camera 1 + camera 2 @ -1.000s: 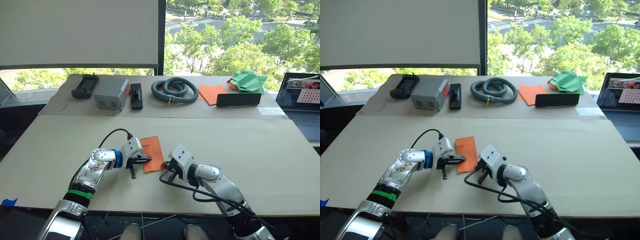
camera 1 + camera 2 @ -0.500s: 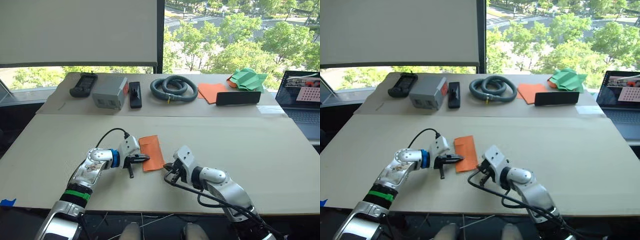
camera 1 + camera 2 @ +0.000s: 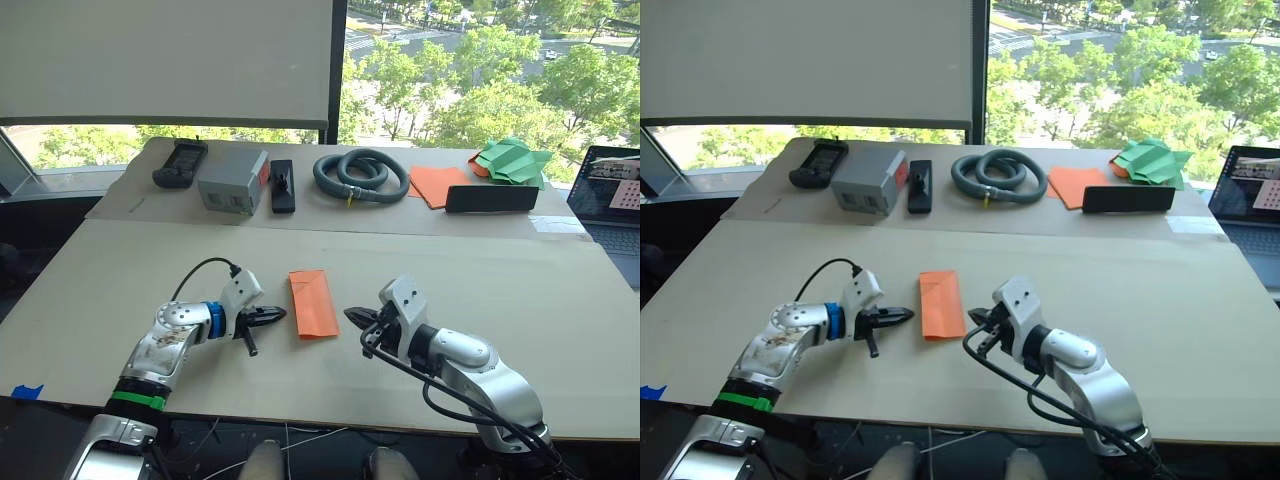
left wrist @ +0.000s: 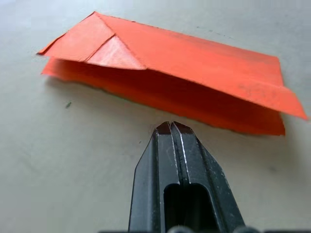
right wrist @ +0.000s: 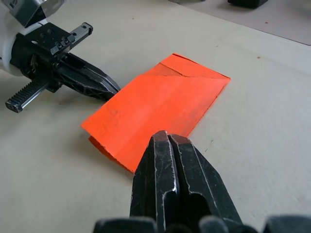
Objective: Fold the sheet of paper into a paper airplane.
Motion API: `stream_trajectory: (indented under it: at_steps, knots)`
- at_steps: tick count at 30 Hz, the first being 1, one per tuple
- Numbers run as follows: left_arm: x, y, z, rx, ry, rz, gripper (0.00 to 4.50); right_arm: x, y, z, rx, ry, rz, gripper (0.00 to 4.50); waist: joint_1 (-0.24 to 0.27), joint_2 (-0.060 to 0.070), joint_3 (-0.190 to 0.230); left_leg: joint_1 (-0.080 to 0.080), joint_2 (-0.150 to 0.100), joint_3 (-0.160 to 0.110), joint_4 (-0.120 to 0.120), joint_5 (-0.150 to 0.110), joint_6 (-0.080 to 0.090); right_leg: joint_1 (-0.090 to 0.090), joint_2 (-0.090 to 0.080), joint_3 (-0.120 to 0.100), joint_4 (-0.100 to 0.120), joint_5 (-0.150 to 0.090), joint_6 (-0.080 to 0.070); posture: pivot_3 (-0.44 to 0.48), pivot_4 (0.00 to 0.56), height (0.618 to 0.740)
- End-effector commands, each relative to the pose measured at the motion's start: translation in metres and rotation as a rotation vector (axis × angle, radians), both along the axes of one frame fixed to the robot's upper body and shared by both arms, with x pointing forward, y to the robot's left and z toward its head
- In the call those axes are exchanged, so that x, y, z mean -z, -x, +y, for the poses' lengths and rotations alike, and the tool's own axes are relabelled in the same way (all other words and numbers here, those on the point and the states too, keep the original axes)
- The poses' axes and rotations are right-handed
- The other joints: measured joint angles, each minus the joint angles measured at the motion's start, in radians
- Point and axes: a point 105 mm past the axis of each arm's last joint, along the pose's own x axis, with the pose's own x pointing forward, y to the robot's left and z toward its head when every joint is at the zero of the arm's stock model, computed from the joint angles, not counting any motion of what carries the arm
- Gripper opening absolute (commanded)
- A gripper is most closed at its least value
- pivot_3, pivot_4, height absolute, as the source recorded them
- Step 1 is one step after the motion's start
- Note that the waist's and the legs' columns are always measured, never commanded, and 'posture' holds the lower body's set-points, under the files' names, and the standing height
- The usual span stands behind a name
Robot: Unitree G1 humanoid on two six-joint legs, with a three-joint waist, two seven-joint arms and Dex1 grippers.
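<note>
The sheet of paper (image 3: 314, 303) is orange and folded into a narrow strip lying flat on the near table, with a folded corner at one end (image 4: 104, 41). My left gripper (image 3: 278, 314) is shut and empty, its tips a short way to the left of the strip and apart from it. On the other side, my right gripper (image 3: 350, 315) is shut too, with nothing in it, its tips just off the strip's right edge. Both point at the sheet (image 5: 155, 107) from opposite sides.
On the far table lie a black handset (image 3: 180, 162), a grey box (image 3: 233, 181), a black tool (image 3: 283, 185), a coiled grey hose (image 3: 361, 176), a flat orange sheet (image 3: 438, 184), a black bar (image 3: 492, 198) and green folded paper (image 3: 513, 160). A laptop (image 3: 610, 190) sits far right.
Both grippers have drawn back from the sheet: the left to the left, the right to the right. The sheet now lies free between them. The camera has also shifted.
</note>
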Motion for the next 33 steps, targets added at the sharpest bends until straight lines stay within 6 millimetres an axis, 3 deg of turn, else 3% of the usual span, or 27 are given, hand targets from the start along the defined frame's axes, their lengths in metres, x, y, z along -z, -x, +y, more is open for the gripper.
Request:
stream_trajectory:
  at_steps: [1,4,8,13,15,20,25,29,33]
  knots:
    - [-0.009,-0.01,-0.009,0.028,-0.004,-0.052,0.0,-0.015,0.004,0.001,-0.011,-0.026,-0.042,0.02,0.0,0.0,0.0,0.0,0.0,0.0,0.0,0.0,0.0,0.0,0.0,0.0,0.0,0.0,0.0,0.0,0.15,0.711]
    - [-0.013,-0.017,-0.024,0.062,0.008,-0.077,0.0,-0.024,0.005,0.001,-0.011,-0.061,-0.058,0.02,0.0,0.0,0.0,0.001,0.0,0.0,0.0,0.0,0.001,0.001,0.001,0.0,0.001,0.001,0.001,0.0,0.15,0.711]
    - [-0.035,-0.024,-0.053,0.124,0.079,-0.114,0.0,-0.052,0.004,0.004,-0.034,-0.147,-0.1,0.02,0.002,-0.001,0.001,-0.001,0.0,0.0,0.001,0.004,0.006,0.001,0.001,0.0,0.001,0.001,0.002,0.0,0.15,0.711]
    - [-0.021,-0.022,-0.08,0.207,0.04,-0.1,0.0,-0.063,-0.007,0.025,-0.097,-0.142,-0.123,0.02,0.0,-0.001,0.0,-0.001,0.0,0.0,0.001,0.003,0.005,0.002,0.001,0.0,0.0,0.001,0.002,0.0,0.15,0.711]
    - [-0.019,-0.021,-0.085,0.22,0.043,-0.098,0.0,-0.056,-0.021,0.026,-0.059,-0.077,-0.121,0.02,-0.007,-0.001,0.0,0.0,0.0,0.0,0.001,0.004,0.006,0.002,0.001,0.0,0.001,0.001,0.002,0.0,0.15,0.711]
    - [-0.017,-0.02,-0.083,0.218,0.039,-0.099,0.0,-0.021,-0.041,0.01,0.024,0.125,-0.068,0.02,-0.004,-0.001,0.001,-0.001,0.0,0.0,0.001,0.006,0.01,0.001,0.002,0.0,0.003,0.001,0.002,0.0,0.15,0.711]
    - [-0.011,-0.014,-0.066,0.211,0.006,-0.092,0.0,0.009,-0.055,-0.019,0.144,0.253,-0.001,0.02,-0.005,0.0,0.0,-0.002,-0.001,0.0,0.001,0.006,0.01,0.003,0.002,0.002,0.003,0.002,0.002,0.0,0.15,0.711]
    - [-0.007,-0.012,-0.053,0.196,-0.018,-0.082,0.0,0.009,-0.057,-0.022,0.155,0.254,-0.019,0.02,-0.008,0.0,0.001,-0.001,-0.001,0.0,0.001,0.006,0.01,0.002,0.002,0.002,0.007,0.001,0.001,0.0,0.15,0.711]
    - [-0.009,-0.013,-0.054,0.191,-0.012,-0.091,0.0,-0.015,-0.056,-0.023,0.156,0.152,-0.085,0.02,-0.009,-0.001,0.001,-0.001,0.0,0.0,0.001,0.006,0.01,0.002,0.002,0.002,0.008,0.001,0.001,0.0,0.15,0.711]
